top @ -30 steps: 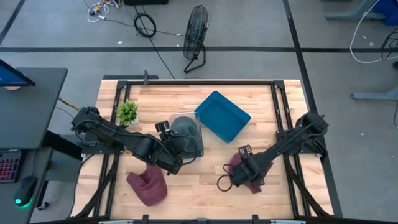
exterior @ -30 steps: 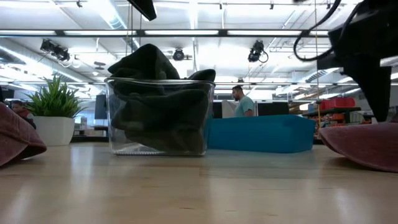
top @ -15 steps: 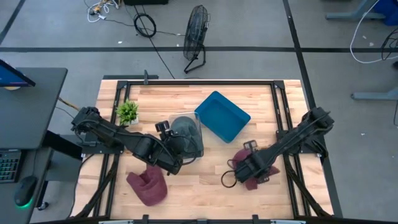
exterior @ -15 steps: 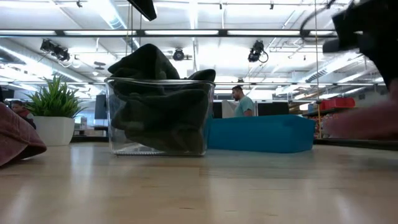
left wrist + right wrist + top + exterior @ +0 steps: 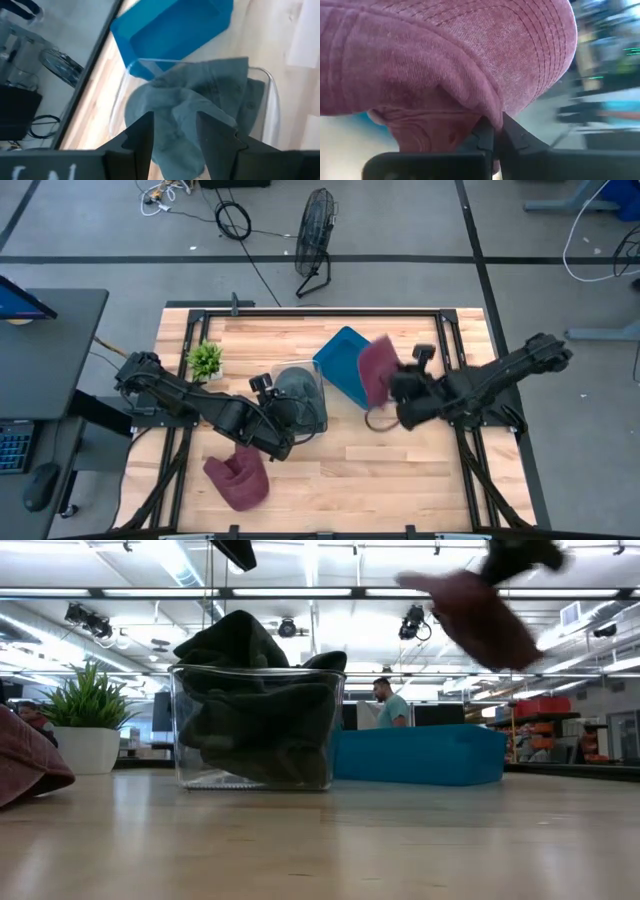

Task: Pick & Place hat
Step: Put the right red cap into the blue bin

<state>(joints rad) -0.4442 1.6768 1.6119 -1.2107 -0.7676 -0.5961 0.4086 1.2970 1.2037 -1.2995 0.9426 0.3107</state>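
A maroon hat point(image 5: 377, 372) hangs high above the right rim of the blue bin point(image 5: 343, 356), with my right gripper point(image 5: 397, 387) shut on it. In the low view this hat point(image 5: 478, 616) is well above the bin point(image 5: 420, 755). A second maroon hat point(image 5: 238, 478) lies on the table at the near left. A grey hat point(image 5: 294, 384) is stuffed into a clear container point(image 5: 258, 730). My left gripper point(image 5: 175, 135) hovers open just above that grey hat point(image 5: 200, 105), with nothing between its fingers. My right gripper pinches the maroon hat by a folded edge of its cloth point(image 5: 487, 107) between its two fingers. The fingers come at it slanting down, from the table's right side. The hat is lifted clear of table and bin, its stitched brim sticking out beyond the fingertips.
A small potted plant point(image 5: 205, 360) stands at the far left of the table. Bare wood lies across the near middle and near right of the table point(image 5: 400, 480). A fan point(image 5: 315, 240) and cables lie on the floor beyond the far edge.
My right gripper has taken hold of the maroon hat that lay on the table at the near right, lifted it clear and carried it up and toward the far edge, to the blue bin's right rim. My left arm has kept still.
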